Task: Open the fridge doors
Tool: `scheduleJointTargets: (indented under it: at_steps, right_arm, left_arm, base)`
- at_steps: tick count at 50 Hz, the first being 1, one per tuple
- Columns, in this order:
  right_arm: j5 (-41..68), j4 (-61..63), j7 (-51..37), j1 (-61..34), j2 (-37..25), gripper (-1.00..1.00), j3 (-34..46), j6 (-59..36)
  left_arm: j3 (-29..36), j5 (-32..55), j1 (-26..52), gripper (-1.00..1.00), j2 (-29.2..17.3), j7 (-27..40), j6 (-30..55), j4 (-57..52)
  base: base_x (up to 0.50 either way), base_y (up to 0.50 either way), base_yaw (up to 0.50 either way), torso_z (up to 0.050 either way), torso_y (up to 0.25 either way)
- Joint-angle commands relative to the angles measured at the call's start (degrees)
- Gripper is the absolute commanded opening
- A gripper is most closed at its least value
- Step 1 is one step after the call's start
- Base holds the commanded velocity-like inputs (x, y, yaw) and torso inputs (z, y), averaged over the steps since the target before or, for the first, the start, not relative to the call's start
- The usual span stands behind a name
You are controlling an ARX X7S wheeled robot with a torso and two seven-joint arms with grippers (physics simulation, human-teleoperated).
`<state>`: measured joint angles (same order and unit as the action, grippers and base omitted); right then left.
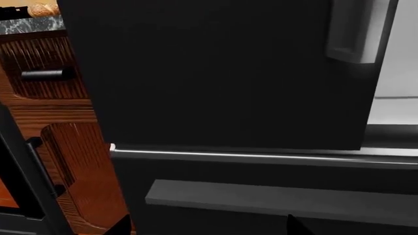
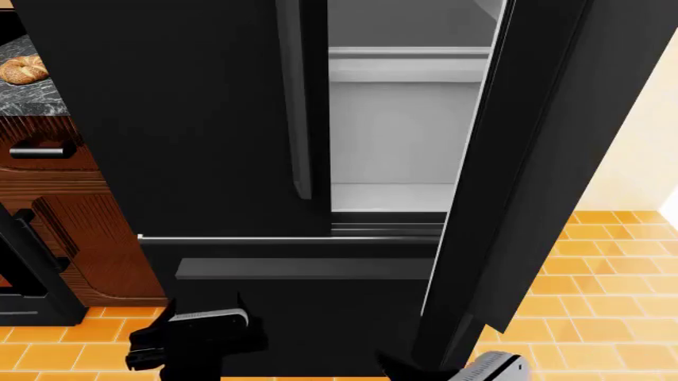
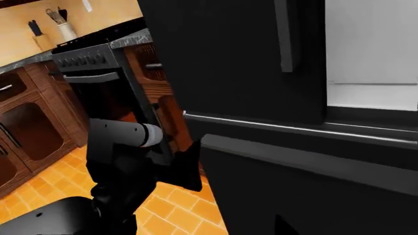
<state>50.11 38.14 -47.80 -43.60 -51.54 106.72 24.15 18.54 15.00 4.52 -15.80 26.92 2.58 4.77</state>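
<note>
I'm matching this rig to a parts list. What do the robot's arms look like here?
In the head view, the left arm is blocky matte black with a short light-grey cylinder across its top. The right arm shows only a black edge and a ribbed grey cylinder. The right wrist view shows the left arm's grey, rounded cylinder end. No cables or markings are visible; the grippers are barely seen.

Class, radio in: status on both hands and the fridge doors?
Hands low, off both handles; open or shut unclear. Right door swung wide, left door closed. Drawer below; nothing blocking.
</note>
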Motion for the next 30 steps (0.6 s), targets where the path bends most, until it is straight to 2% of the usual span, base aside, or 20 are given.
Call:
scheduleJointTargets:
  at_steps: [1, 30]
  right_arm:
    - [3.74, 2.17, -0.76, -5.57, 3.77, 1.0, -2.26, -3.93]
    - [15.64, 0.52, -0.93, -18.96, 12.89, 1.0, -8.03, -10.7]
  left_arm:
    - [0.15, 0.22, -0.16, 1.0, -0.2, 0.06, -0.2, -0.22]
    - [0.63, 0.57, -0.08, 1.0, -0.42, 0.34, -0.47, -0.18]
  base:
    - [0.0, 0.0, 0.0, 0.0, 0.0]
    - [0.0, 0.0, 0.0, 0.0, 0.0]
